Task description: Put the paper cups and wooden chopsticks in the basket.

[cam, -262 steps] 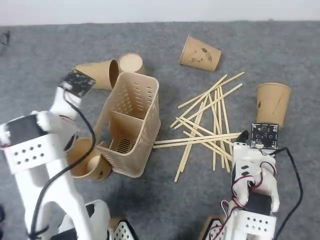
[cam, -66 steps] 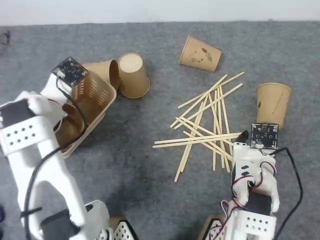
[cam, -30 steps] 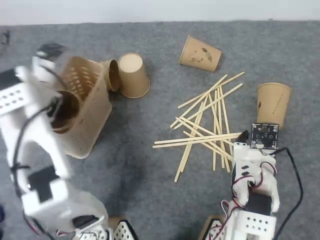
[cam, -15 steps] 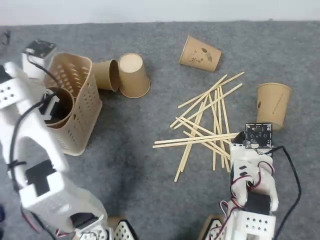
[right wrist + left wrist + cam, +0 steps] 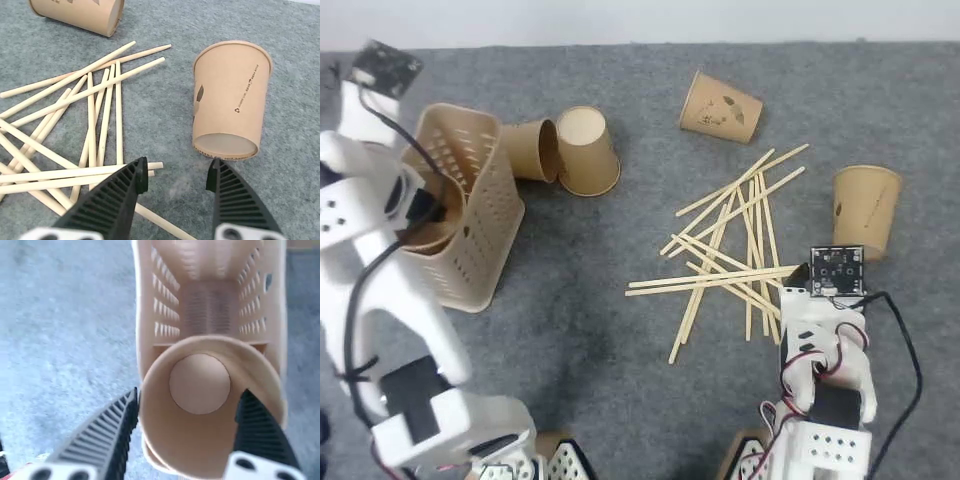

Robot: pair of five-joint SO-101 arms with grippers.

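Left gripper (image 5: 189, 391) jaws wide astride cup (image 5: 200, 382) seated in basket (image 5: 150, 305): lift straight up, clear of rim, to avoid tipping basket; right gripper (image 5: 178, 161) wide, between chopsticks (image 5: 92, 110) and loose cup (image 5: 230, 100).

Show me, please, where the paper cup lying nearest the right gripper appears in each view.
High view: the cup is at the far right, just right of the chopsticks.
Right wrist view: the cup lies just ahead of the open right gripper, base toward it, with the chopsticks beside it.
Left wrist view: this camera faces the basket, which has a second cup at its mouth.
Shared landmark: the chopsticks next to the cup.
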